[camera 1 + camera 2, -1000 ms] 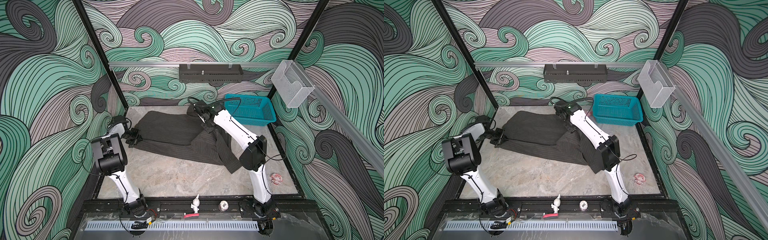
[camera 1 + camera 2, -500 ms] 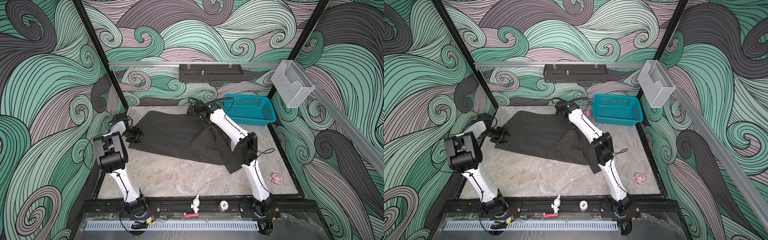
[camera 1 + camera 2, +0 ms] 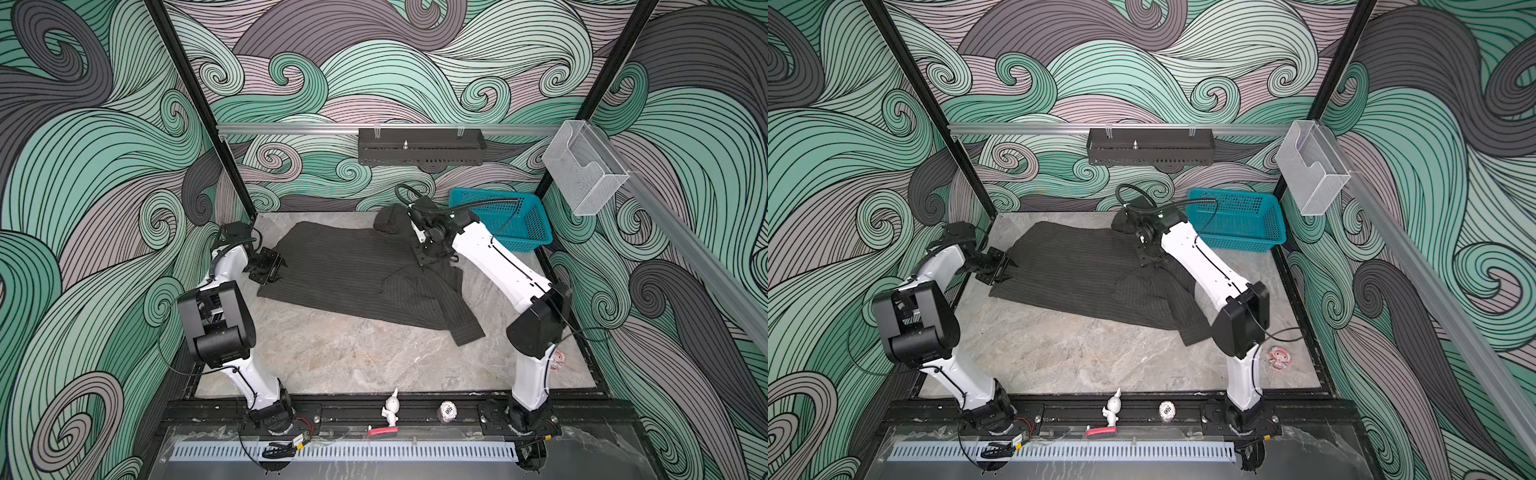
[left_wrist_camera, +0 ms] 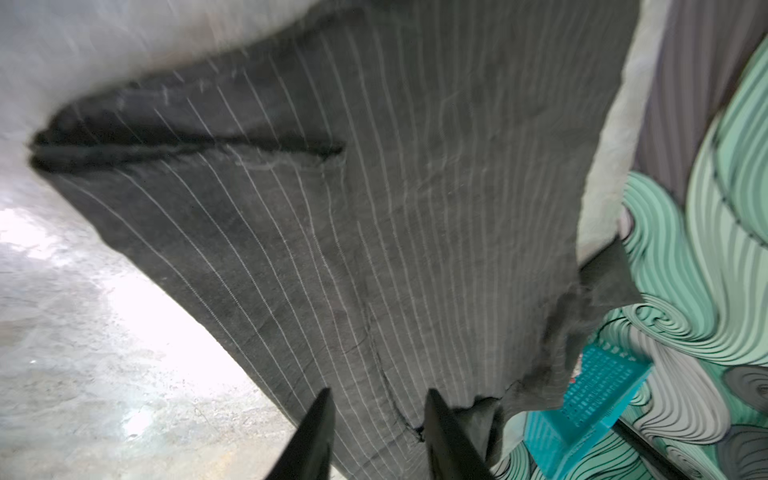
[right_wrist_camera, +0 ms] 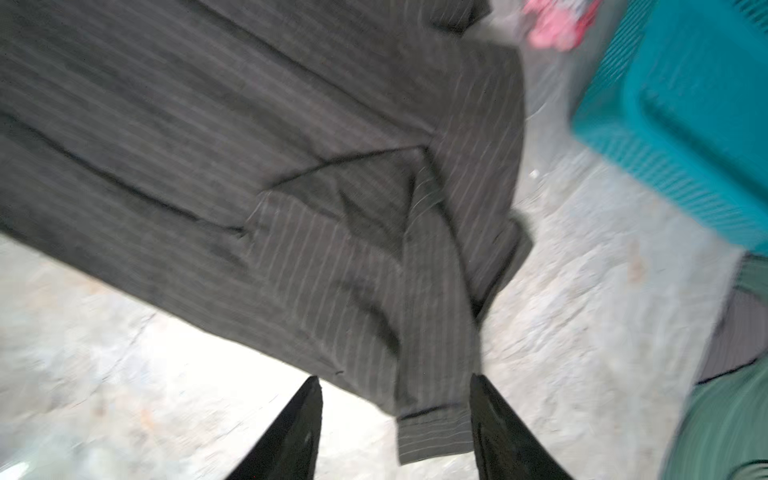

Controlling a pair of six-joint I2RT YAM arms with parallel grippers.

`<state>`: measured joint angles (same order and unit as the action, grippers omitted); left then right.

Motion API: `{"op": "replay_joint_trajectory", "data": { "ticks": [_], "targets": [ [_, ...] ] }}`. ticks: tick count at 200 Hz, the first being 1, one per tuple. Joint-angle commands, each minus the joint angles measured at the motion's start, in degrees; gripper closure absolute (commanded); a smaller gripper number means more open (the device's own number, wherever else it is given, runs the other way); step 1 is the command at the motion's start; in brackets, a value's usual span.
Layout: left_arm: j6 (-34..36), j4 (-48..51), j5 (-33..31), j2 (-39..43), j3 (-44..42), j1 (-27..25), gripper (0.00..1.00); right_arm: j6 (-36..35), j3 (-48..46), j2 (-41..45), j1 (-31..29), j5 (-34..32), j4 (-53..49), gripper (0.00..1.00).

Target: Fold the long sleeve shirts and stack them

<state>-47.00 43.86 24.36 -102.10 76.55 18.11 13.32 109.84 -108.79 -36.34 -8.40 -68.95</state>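
The shirt [image 3: 353, 274] lay unfolded; our left gripper [image 3: 275, 266] and right gripper [image 3: 432, 255] stood spread, holding nothing. We judged folding the sleeve [image 3: 457, 320] came next.

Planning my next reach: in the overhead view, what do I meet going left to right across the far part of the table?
left pincer → pinstriped shirt → teal basket → clear wall holder

One shirt [image 3: 340, 270], one teal basket [image 3: 532, 241], one white figurine [image 3: 390, 411], perhaps one pink sticker [image 3: 1278, 358]
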Motion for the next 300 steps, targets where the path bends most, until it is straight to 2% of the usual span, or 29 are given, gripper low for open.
{"op": "replay_joint_trajectory", "data": {
  "ticks": [1, 38, 81, 113, 139, 186, 217, 248, 270, 300],
  "targets": [
    [1.8, -0.3, 2.8, -4.9, -2.4, -1.9, 0.67, 9.6, -10.7, -1.2, -1.0, 11.5, 7.7, 0.47],
    [1.9, -0.9, 1.4, -9.3, -4.1, -2.7, 0.68, 12.0, -18.9, -4.1, -0.7, 13.1, 13.5, 0.5],
    [2.7, 3.5, -6.2, -12.1, -4.5, -2.6, 0.68, 11.3, -21.1, -9.9, 1.6, 12.1, 15.4, 0.51],
    [3.8, 4.3, -5.6, -13.5, -7.1, -2.6, 0.68, 10.7, -24.9, -11.3, 3.5, 12.2, 15.3, 0.51],
    [6.1, 4.9, -3.8, -10.2, -12.1, -2.7, 0.66, 9.9, -30.0, -9.1, 4.1, 11.9, 15.0, 0.52],
    [9.2, 6.1, -1.1, 1.2, -22.8, -2.7, 0.65, 9.1, -40.9, -0.7, 4.7, 10.6, 13.6, 0.51],
    [9.8, 7.7, 0.6, 8.8, -26.3, -2.7, 0.61, 8.4, -43.5, 5.0, 5.0, 9.5, 11.4, 0.5],
    [9.6, 11.8, -1.5, 15.7, -20.5, -2.7, 0.44, 7.8, -39.8, 9.7, 5.1, 9.3, 9.4, 0.45],
    [10.9, 15.4, -4.1, 16.6, -12.9, -2.7, 0.4, 9.1, -36.6, 12.4, 5.2, 7.9, 8.4, 0.42],
    [13.8, 17.1, -4.4, 15.7, -6.0, -3.7, 0.37, 16.1, -36.9, 16.9, 8.4, 2.6, 7.2, 0.36]
  ]
}}
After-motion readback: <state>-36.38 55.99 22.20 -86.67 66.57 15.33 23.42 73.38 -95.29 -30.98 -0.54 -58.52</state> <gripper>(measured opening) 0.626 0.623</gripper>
